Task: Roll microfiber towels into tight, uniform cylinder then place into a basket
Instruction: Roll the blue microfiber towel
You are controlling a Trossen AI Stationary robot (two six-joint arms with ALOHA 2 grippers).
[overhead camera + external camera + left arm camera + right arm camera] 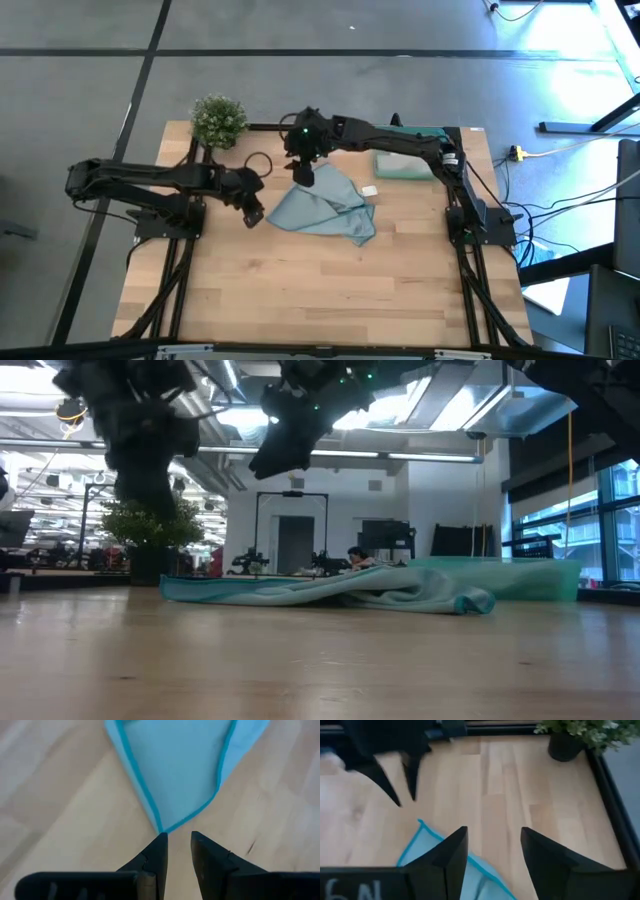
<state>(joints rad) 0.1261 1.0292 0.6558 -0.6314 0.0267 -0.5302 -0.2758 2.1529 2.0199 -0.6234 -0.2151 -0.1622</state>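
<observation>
Flattening comes first — left gripper (177, 845), jaws slightly apart and empty, should pinch the towel (325, 210) corner squarely; right gripper (492, 847) hangs open, empty.

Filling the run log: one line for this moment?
left claw: open, at towel corner | right claw: open above towel | basket: behind

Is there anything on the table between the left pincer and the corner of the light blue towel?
Nothing: in the left wrist view only bare wood separates the left pincer from the light blue towel, whose corner lies just ahead.
</observation>
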